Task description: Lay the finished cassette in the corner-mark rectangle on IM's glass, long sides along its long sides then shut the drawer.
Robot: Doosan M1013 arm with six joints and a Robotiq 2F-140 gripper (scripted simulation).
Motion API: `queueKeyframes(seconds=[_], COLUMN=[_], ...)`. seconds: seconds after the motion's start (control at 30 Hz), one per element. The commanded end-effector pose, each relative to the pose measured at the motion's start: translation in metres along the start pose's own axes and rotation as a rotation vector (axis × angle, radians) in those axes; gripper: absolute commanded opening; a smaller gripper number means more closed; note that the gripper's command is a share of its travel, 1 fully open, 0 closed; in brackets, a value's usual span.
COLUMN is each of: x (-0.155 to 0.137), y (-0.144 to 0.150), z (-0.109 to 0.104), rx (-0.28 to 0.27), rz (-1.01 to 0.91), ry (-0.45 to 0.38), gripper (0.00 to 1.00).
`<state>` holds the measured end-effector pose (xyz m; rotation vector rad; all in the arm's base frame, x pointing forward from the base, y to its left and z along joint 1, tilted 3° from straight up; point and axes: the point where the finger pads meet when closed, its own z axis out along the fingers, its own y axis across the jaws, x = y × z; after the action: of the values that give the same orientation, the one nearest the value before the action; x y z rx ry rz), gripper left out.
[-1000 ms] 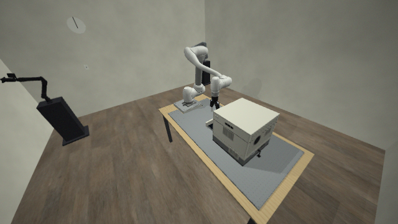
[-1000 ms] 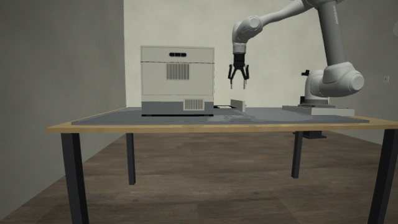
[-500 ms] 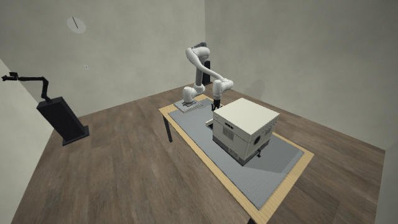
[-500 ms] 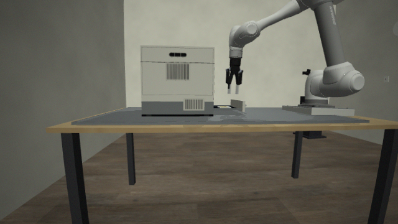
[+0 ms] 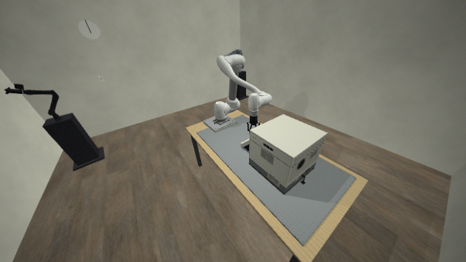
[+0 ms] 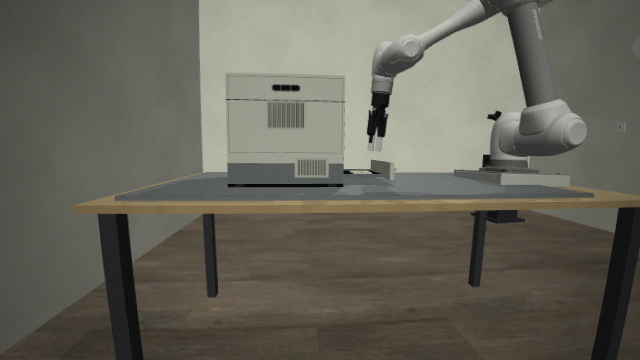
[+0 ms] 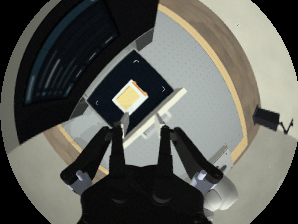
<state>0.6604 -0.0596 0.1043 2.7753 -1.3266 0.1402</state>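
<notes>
Wrist view: pale yellow cassette FINISHED (image 7: 129, 98) lies flat on dark glass in the open drawer (image 7: 154, 115) of IM (image 6: 285, 130); gripper (image 7: 141, 131) above, half-closed, empty.

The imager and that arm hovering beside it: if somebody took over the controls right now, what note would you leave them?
Gripper: empty, fingers part closed, pointing down above the drawer front without touching it.
Imager IM: its drawer is pulled out toward the arm.
Cassette FINISHED: lying on the dark glass inside the drawer, within the four corner marks, apparently about centred; the wrist view is too small to confirm its alignment.
Done: drawer opened, cassette placed, cassette released.
Left: push the drawer fully shut, gently, so the cassette does not slide, then check it if possible.
</notes>
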Motion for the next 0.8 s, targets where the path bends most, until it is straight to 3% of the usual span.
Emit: queueKeyframes(seconds=[0.0,0.77], x=[0.0000,0.0000], y=[0.0000,0.0000], z=[-0.0001,-0.0001], rx=[0.016,0.072], rz=[-0.120,-0.748], ry=[0.006,0.063], gripper=[0.46,0.46])
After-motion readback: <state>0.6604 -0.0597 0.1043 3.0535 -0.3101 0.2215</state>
